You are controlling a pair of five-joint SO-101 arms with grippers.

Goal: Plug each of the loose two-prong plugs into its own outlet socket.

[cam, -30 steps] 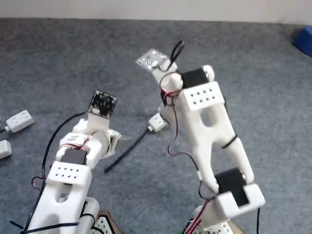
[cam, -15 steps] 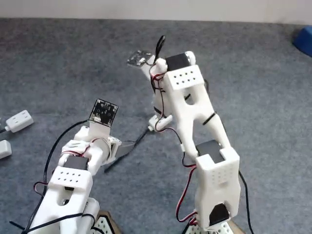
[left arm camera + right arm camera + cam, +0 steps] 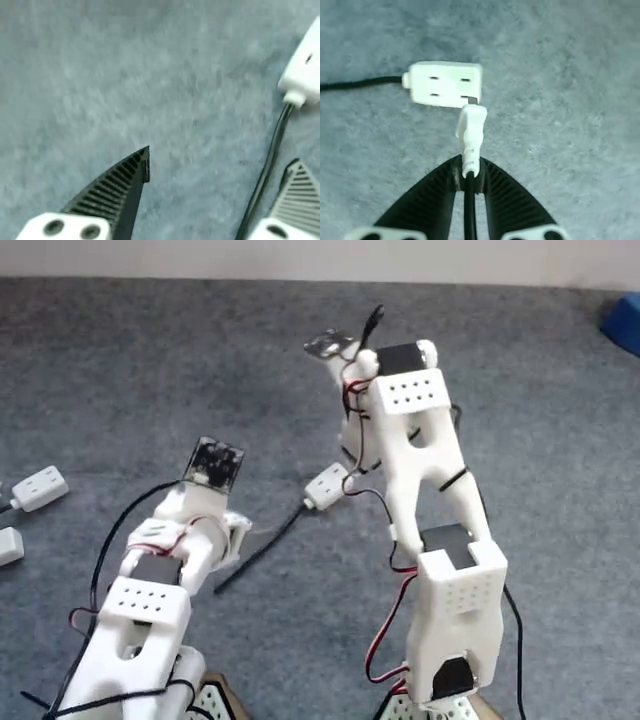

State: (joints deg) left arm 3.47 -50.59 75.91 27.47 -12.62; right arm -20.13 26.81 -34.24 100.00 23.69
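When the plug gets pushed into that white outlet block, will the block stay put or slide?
Likely slides: the outlet block looks small and lies loose on carpet. Its thin cord probably anchors it little, though the nap may resist a push from the plug.

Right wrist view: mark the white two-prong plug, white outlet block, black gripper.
white two-prong plug point(image 3: 471, 122), right wrist view, body middle.
white outlet block point(image 3: 445, 84), right wrist view, slotted face.
right gripper point(image 3: 469, 169), right wrist view, between fingertips.
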